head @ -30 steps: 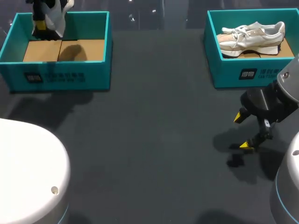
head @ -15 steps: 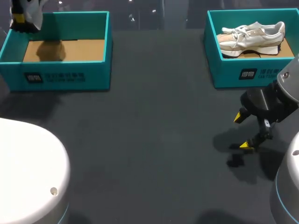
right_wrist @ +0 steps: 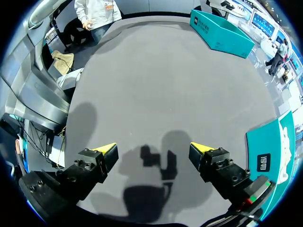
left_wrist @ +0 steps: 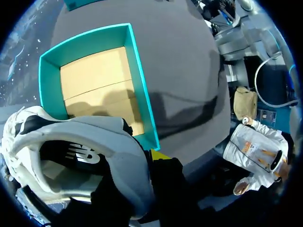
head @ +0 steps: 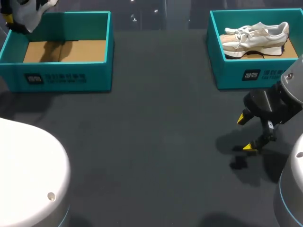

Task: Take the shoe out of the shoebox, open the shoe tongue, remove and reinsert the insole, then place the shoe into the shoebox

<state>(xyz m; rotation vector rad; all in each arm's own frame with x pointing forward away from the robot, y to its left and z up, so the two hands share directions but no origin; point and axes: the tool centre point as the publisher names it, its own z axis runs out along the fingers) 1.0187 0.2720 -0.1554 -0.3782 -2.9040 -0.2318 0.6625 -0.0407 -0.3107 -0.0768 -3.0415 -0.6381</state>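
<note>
Head view first: in the upper left corner of the frame the left gripper (head: 10, 21) hangs over the back left corner of the left shoebox (head: 61, 78) with a white shoe (head: 29, 12) in its grip. That box sits at the upper left of the dark table (head: 156, 142), with teal walls, a brown cardboard floor and a shadow across the floor.

Over to the left wrist view, and the shoe fills the space right in front of the camera. It has a pale grey-white upper, a white logo on its black inside and laces bunched at one end. The pincer is clamped on it, though only one yellow fingertip (left_wrist: 159, 155) peeks out beside the shoe and the other is hidden behind it. The open shoebox lies beyond the shoe, apart from it.

Back in the head view, at the upper right of the frame, the right shoebox (head: 246, 75) holds a second shoe (head: 255, 37), white and cream, lying on its side with the sole toward the near wall.

Just in front of that box, at the right edge of the frame, the right gripper (head: 246, 133) hovers over the table. The right wrist view settles it: both yellow-tipped fingers stand wide apart and hold nothing, with their shadow on the table between them.
</note>
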